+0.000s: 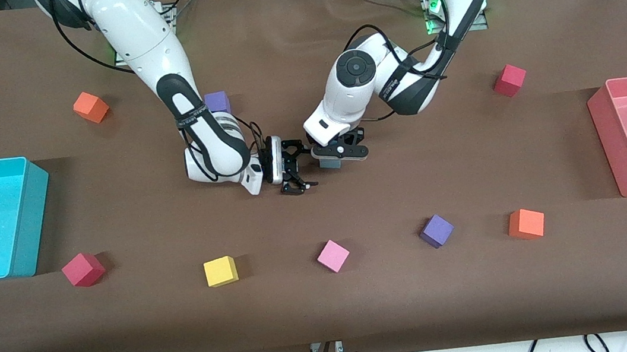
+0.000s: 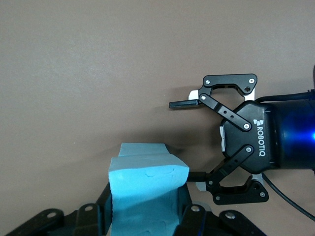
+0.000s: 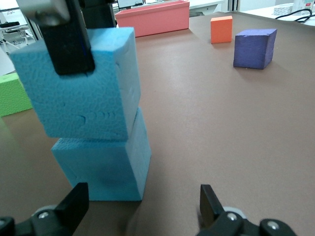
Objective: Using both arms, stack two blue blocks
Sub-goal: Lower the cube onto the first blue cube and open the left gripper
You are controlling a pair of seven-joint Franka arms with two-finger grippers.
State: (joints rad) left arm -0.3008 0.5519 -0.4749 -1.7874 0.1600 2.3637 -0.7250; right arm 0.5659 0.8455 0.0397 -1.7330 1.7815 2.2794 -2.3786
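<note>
Two sky-blue blocks stand stacked at the table's middle. In the right wrist view the upper blue block (image 3: 83, 83) rests on the lower blue block (image 3: 106, 164), shifted a little off its edges. My left gripper (image 1: 336, 158) is shut on the upper block (image 2: 147, 196), and one of its fingers (image 3: 66, 42) presses on the block's side. In the front view only a bit of blue (image 1: 330, 164) shows under that gripper. My right gripper (image 1: 296, 173) is open and empty, low over the table beside the stack, toward the right arm's end. It also shows in the left wrist view (image 2: 192, 140).
A cyan bin (image 1: 26, 223) and a pink bin (image 1: 606, 146) stand at the table's ends. Near the front camera lie red (image 1: 83, 269), yellow (image 1: 220, 271), pink (image 1: 333, 255), purple (image 1: 436, 230) and orange (image 1: 526, 224) cubes. Nearer the bases lie orange (image 1: 90, 107), purple (image 1: 217, 101) and red (image 1: 509, 80) cubes.
</note>
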